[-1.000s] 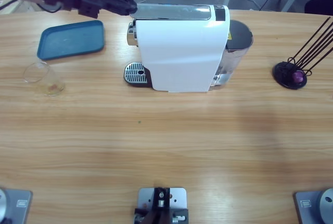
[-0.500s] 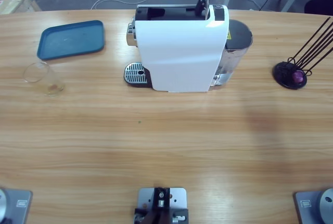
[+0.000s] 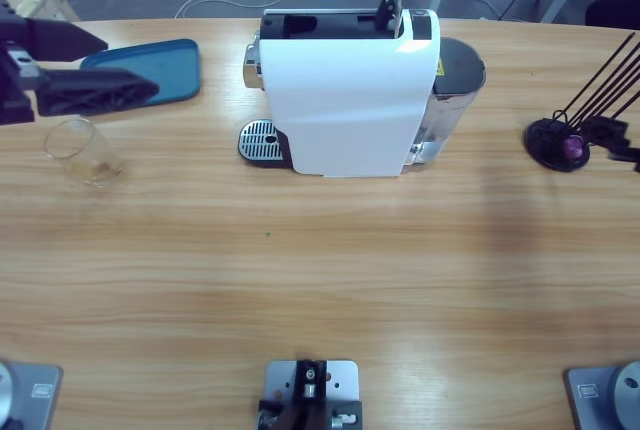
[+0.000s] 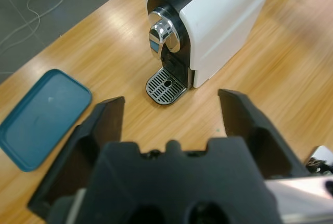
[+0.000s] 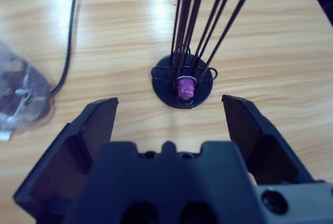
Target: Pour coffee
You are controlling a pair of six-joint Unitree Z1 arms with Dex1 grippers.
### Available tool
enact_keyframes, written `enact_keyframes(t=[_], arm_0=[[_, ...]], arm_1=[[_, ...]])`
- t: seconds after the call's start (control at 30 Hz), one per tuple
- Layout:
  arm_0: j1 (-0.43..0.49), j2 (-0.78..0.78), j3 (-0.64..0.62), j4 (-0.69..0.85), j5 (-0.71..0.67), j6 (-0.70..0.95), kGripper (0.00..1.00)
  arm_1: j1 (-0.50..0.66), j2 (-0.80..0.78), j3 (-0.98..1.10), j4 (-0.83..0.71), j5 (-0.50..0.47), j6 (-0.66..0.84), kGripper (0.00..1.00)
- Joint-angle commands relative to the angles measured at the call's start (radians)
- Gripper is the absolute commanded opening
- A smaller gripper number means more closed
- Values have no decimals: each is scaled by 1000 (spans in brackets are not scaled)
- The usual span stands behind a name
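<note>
Left tool (image 3: 100,75): jaws spread wide, holding nothing, hanging at the far-left edge of the high view, over the near edge of the teal tray (image 3: 165,70) and just above the drinking glass (image 3: 85,152). Its wrist view looks toward the coffee machine (image 4: 208,31), spout and drip grate (image 4: 165,86) in line between the jaws.

Right tool (image 5: 169,125): jaws also wide and empty, aimed at the capsule stand (image 5: 182,87) well to the right of the machine, with a purple capsule (image 5: 183,87) seated in its base. In the high view only a dark sliver of this tool shows at the right edge, beside the stand (image 3: 558,142).

Coffee: none clearly poured. The glass stands left of the machine on the counter (image 3: 320,280), upright, with only a small brownish speck inside; nothing sits on the grate.

Step, as I judge it: early preparation. The machine's top lever stands raised, the slot open. Next likely calls for the right tool to close on the capsule, and the left to take the glass.

Hard to tell: whether the slot already holds a capsule; the water tank behind the machine is partly hidden.
</note>
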State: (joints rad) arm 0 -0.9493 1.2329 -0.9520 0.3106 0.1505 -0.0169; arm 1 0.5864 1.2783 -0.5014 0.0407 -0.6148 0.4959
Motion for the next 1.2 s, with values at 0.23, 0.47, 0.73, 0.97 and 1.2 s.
enact_keyframes(t=[0.23,0.47,0.73,0.97,1.2], arm_0=[[-3,97,-102,18,20,-138,964],[-3,95,-101,51,15,-146,964],[-11,105,-116,75,12,-159,964],[-29,128,-121,74,12,-170,964],[-29,121,-108,74,12,-170,967]], arm_1=[[-241,289,288,-562,109,-28,825],[-252,495,367,-866,137,-57,803],[-274,636,427,-1107,114,-65,803],[-342,616,467,-1194,136,-119,669],[-342,608,467,-1201,183,-142,660]])
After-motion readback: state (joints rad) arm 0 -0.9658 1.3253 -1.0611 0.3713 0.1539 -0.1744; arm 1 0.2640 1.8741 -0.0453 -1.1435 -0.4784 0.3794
